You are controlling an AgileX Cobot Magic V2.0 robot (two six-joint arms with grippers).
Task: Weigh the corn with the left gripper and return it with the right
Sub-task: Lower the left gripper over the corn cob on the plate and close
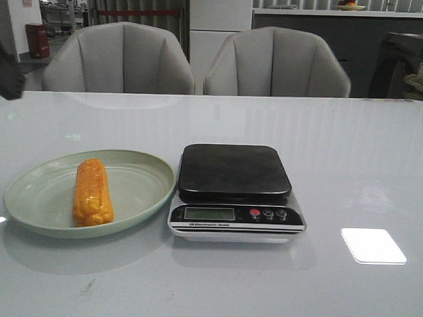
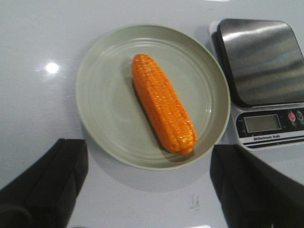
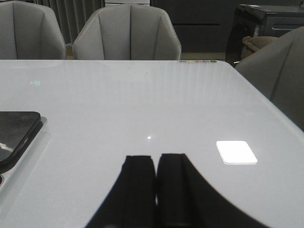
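On the pale green plate (image 1: pixel 137 187), just left of the scale (image 1: pixel 237 193), lay the corn (image 1: pixel 93 192), the only thing in the dish. The plate's rim came almost to touch the scale's left edge, with only a thin strip of white counter (image 1: pixel 350 156) showing between them. To the right of the scale the counter ran wide and bare apart from a bright square of reflected light; behind the scale it stretched back to two grey chairs (image 1: pixel 277 62) drawn up at the far edge, and before the scale a broad band of glossy surface lay free.

The cob's long axis ran nearly front to back, roughly parallel to the scale's left side. Its narrower rounded end pointed away toward the chairs, leaning slightly away from the scale, and its blunt cut end faced the near rim of the plate. It sat near the plate's centre, if anything slightly toward the scale.

Above the plate hung the left pincer (image 2: pixel 147 190), its two black fingers (image 2: pixel 47 185) spread wide, one on either side of the plate's near rim, gripping nothing. The right pincer (image 3: pixel 156 190) hovered well above open counter to the right of the scale, its fingers nearly closed and empty.
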